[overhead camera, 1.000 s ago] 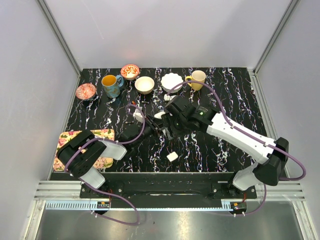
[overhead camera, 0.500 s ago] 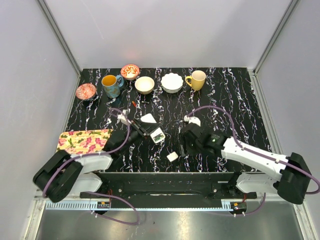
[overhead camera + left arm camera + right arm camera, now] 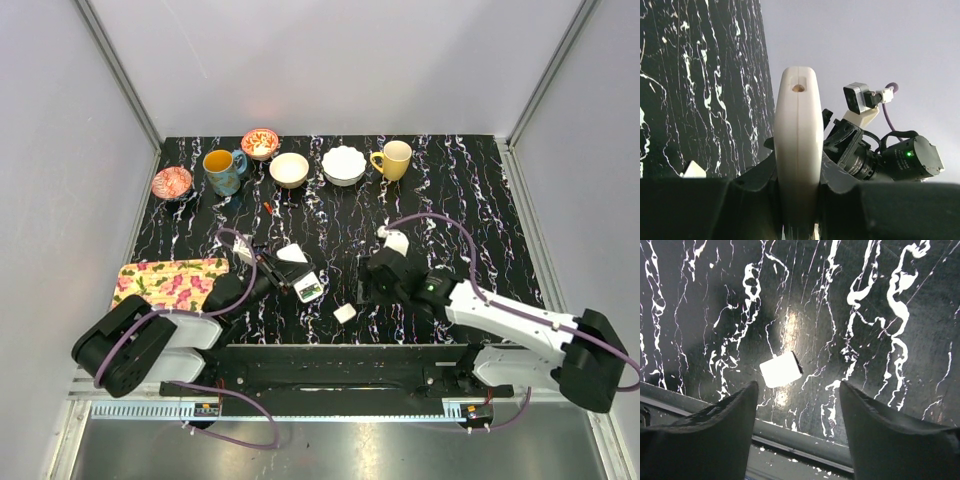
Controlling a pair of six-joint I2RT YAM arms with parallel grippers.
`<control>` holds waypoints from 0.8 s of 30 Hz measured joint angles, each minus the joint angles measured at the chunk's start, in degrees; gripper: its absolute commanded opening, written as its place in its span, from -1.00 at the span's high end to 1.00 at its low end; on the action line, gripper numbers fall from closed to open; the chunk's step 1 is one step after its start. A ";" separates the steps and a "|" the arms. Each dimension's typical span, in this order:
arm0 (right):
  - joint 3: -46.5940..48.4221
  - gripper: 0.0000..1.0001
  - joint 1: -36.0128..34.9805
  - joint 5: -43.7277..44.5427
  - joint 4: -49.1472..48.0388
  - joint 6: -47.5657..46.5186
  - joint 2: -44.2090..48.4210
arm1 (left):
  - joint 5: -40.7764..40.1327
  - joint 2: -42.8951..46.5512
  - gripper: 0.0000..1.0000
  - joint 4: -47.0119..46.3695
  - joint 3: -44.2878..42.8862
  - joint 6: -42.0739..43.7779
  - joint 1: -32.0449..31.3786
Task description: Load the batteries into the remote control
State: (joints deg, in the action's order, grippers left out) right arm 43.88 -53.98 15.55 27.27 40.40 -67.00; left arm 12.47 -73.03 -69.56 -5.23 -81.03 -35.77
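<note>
Remote control clamped in L claw — R claw wide open.

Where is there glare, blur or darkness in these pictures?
Right wrist view: a glare spot sits on the glossy table above the small white piece, and the right hand is dark and soft. Left wrist view: the remote control is sharp, the bottom strip nearly black. Top view: even light.
</note>
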 measured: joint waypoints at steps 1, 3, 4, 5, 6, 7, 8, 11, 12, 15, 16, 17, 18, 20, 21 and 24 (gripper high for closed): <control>-0.85 -0.18 -0.02 0.50 -0.83 0.72 1.01 | 1.07 -0.87 1.00 -0.74 -0.04 -0.76 0.28; -3.74 -0.08 0.00 1.55 -2.78 2.34 4.31 | 2.40 -2.27 1.00 -1.11 -0.11 -2.84 0.55; -5.40 -0.08 0.00 1.90 -3.61 2.93 6.47 | 2.78 -3.04 1.00 -1.27 -0.11 -3.96 0.61; -7.10 -0.13 0.02 2.03 -4.37 3.15 8.79 | 3.04 -4.15 1.00 -1.53 -0.11 -5.40 0.63; -8.70 -0.24 0.02 1.97 -5.31 3.13 11.13 | 3.19 -5.40 1.00 -1.86 0.00 -6.82 0.68; -9.66 -0.31 0.02 1.90 -5.70 2.93 12.81 | 3.39 -6.47 1.00 -1.95 0.13 -7.78 0.74; -10.58 -0.39 0.02 1.86 -6.16 2.64 14.51 | 3.76 -7.78 1.00 -2.10 0.24 -8.63 0.87; -11.47 -0.65 0.02 1.70 -7.45 1.16 16.83 | 5.07 -10.03 0.91 -1.46 0.31 -8.59 1.16; -11.61 -0.69 0.02 1.60 -8.04 0.52 16.96 | 5.09 -9.53 0.79 -1.49 0.55 -7.28 1.07; -11.72 -0.74 0.02 1.31 -8.81 -1.16 16.41 | 4.70 -4.50 1.00 -1.20 1.81 -3.48 0.57; -11.72 -0.74 0.02 1.18 -8.96 -1.70 16.04 | 4.66 -2.56 1.00 -1.27 2.10 -2.16 0.50; -11.67 -0.74 0.02 0.96 -9.09 -2.43 15.39 | 4.59 -0.28 1.00 -1.25 2.19 -0.70 0.39; -11.63 -0.74 0.02 0.35 -9.20 -3.17 14.49 | 4.37 1.73 1.00 -1.70 2.16 0.61 0.37; -11.15 -0.73 0.04 -1.14 -8.85 -4.70 11.61 | 3.54 4.00 1.00 -2.75 2.16 2.05 0.37; -10.27 -0.73 0.02 -1.99 -8.02 -5.44 9.49 | 3.10 4.46 1.00 -3.10 2.16 2.45 0.37; -6.75 -0.74 0.02 -3.91 -5.95 -7.52 3.17 | 1.29 4.22 1.00 -3.37 2.19 3.26 0.37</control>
State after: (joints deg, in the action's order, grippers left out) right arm 37.12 -53.95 11.64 21.32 32.88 -63.83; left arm 13.76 -68.82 -72.93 -3.05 -77.78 -35.40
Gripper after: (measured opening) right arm 0.865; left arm 0.256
